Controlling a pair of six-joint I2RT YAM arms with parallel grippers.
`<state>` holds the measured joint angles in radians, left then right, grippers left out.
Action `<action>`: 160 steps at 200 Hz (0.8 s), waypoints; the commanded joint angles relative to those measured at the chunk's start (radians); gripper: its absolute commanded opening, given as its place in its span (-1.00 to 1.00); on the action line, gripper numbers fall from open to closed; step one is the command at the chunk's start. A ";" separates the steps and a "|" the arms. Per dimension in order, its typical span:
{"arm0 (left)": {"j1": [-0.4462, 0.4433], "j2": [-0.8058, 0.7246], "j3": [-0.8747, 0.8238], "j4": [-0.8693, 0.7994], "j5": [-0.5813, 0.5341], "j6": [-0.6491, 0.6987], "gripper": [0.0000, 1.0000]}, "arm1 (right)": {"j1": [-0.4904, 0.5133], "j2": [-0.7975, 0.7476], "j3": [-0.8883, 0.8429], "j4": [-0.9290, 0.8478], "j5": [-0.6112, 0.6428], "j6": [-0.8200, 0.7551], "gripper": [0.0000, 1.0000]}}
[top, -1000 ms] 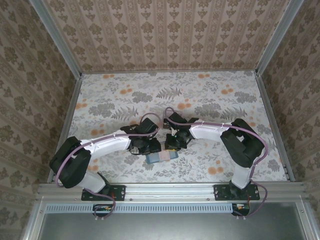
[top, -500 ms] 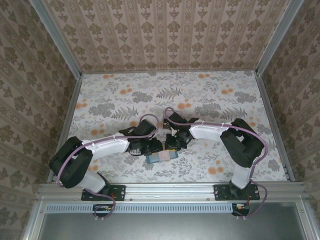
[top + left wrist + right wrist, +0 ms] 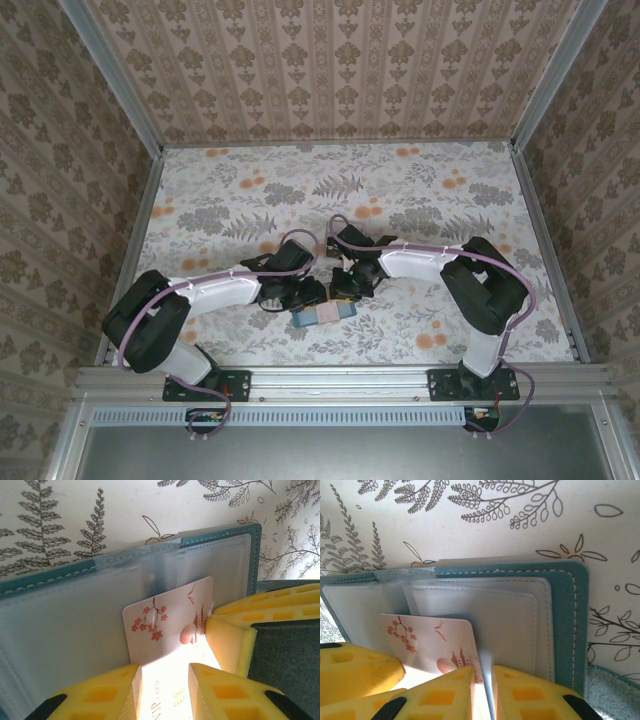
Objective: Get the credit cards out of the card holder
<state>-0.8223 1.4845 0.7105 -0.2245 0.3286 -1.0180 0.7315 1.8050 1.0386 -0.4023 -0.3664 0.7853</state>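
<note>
Pale pink card (image 3: 167,625) sliding half out of teal wallet (image 3: 220,535) on table; left gripper (image 3: 162,692) part open over it, right gripper (image 3: 482,692) clamping clear sleeve. Best pulling straight, wallet pinned.

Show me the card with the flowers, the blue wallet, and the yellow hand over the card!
Card (image 3: 165,617): left wrist view, its pale face by the blossoms.
Wallet (image 3: 567,615): right wrist view, its teal stitched edge.
Left hand (image 3: 162,692): left wrist view, midway between its yellow fingertips.

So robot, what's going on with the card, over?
Left fingers part open over pink card, half out of teal holder. Right fingers clamp a clear sleeve. Nothing blocking.
</note>
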 commanded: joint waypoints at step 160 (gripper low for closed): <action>0.013 0.003 -0.046 0.109 0.038 -0.054 -0.42 | 0.007 0.023 -0.003 -0.039 0.006 -0.006 -0.64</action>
<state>-0.8154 1.4754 0.6804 -0.1844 0.3344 -1.0435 0.7315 1.8050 1.0386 -0.4023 -0.3664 0.7849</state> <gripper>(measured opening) 0.299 0.182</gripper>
